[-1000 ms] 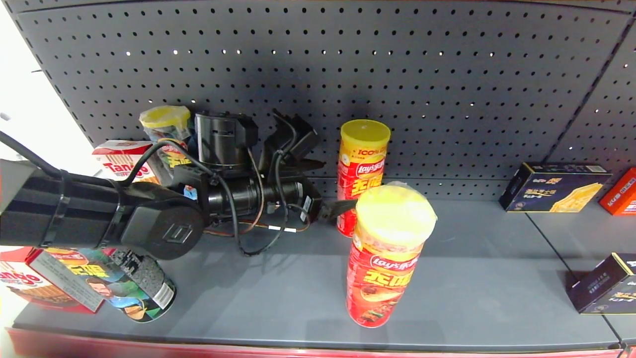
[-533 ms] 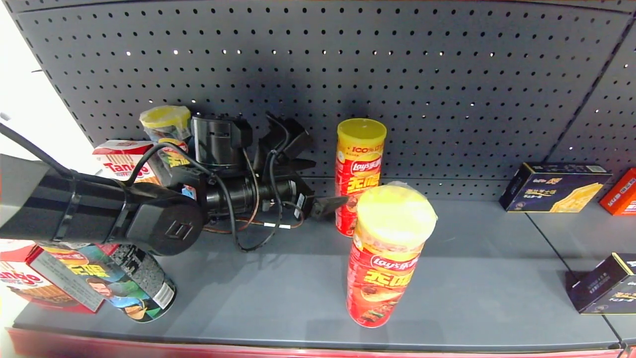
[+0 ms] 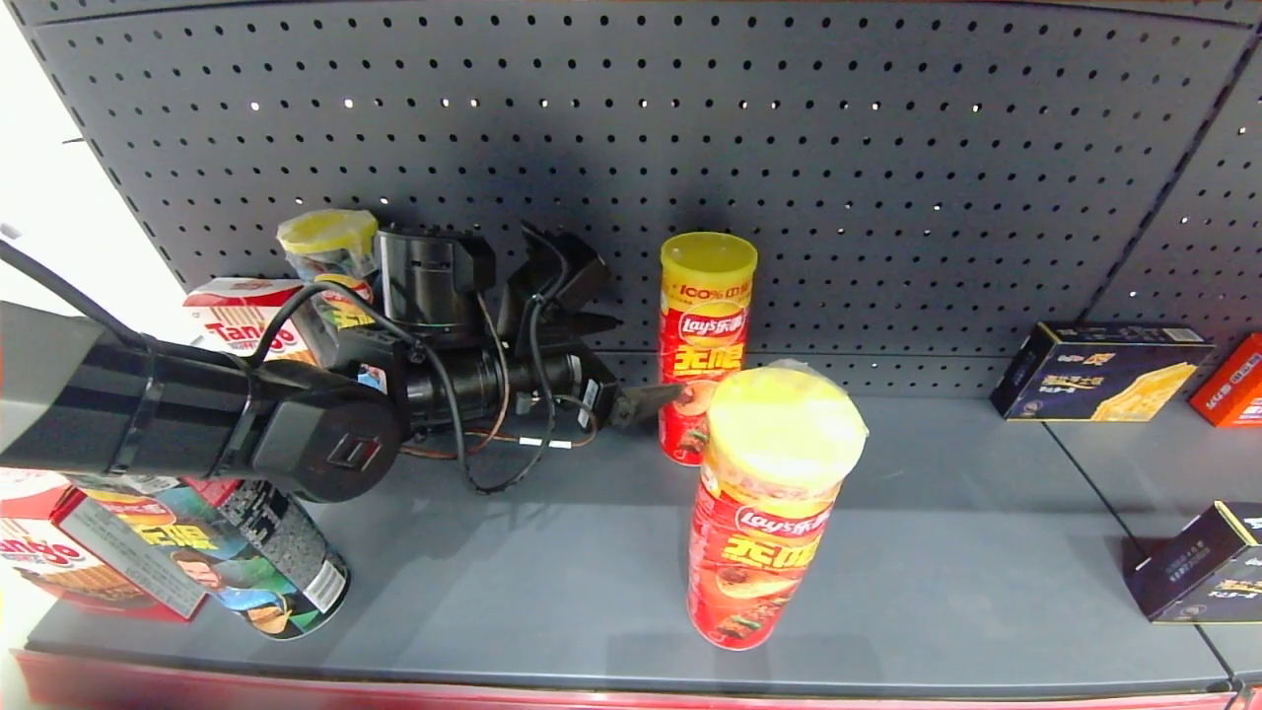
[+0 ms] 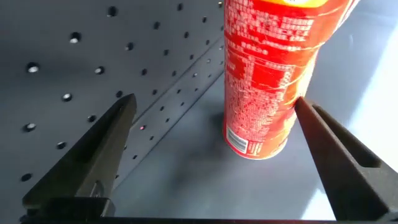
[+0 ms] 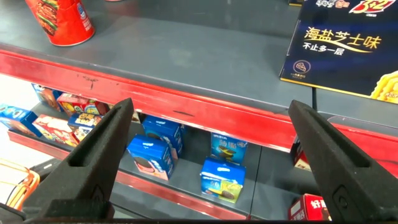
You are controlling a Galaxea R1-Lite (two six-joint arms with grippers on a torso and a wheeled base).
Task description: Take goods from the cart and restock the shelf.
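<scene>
Chip can [image 3: 702, 345]: upright at 12 o'clock on the shelf [image 3: 937, 552], by the pegboard [image 3: 887, 177]. Left claw [image 3: 649, 356]: spread apart at its 9 o'clock, not gripping. We judge placement finished; next, retreat straight without nudging it.

Upright red chip can [image 4: 267, 81] on grey shelf [image 4: 186, 180], beyond spread left end effector [image 4: 214, 127] fingers [image 4: 93, 162].

Red chip can [image 3: 702, 345] — yellow lid [image 3: 708, 254], grey shelf [image 3: 937, 552]; grey pegboard [image 3: 789, 148] — dotted holes, navy-gold box [image 3: 1094, 370]
</scene>
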